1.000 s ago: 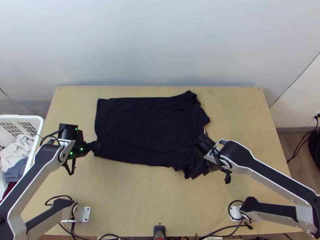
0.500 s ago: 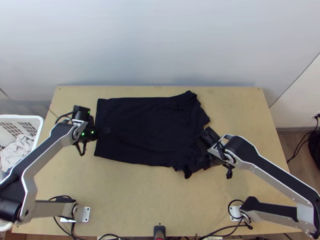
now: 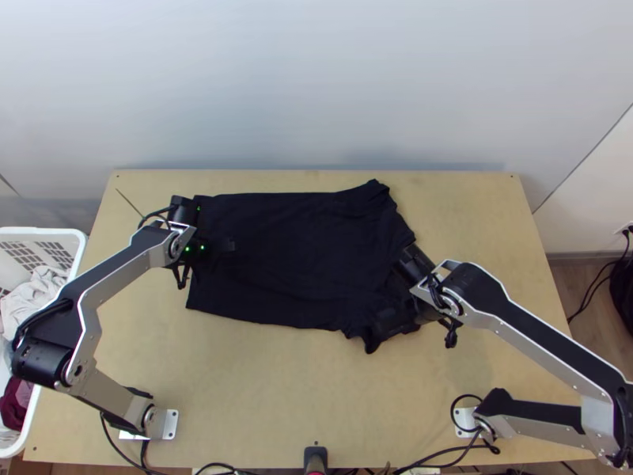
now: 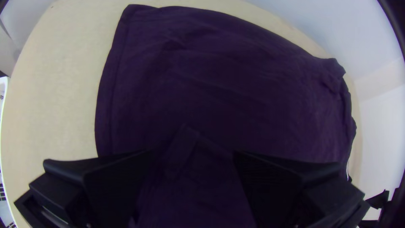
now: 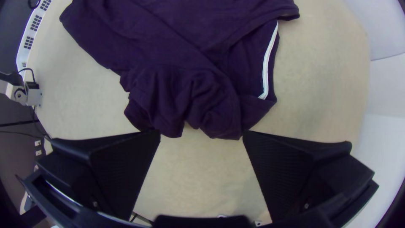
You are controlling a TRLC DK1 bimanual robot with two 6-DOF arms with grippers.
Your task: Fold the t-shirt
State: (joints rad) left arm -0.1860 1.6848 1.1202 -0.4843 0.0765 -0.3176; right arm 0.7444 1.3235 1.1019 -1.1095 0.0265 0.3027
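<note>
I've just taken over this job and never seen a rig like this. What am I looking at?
You have two robot arms, left and right. The top view looks down from above the table's near edge; each wrist view comes from a camera on that arm. A dark T-shirt lies mostly flat, crumpled at its near right corner in the top view. The left gripper is open over the shirt, the right gripper open by that corner. I see nothing held.

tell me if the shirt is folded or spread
Spread: the shirt lies mostly flat on the table, its near sleeve bunched close to the right hand.
</note>
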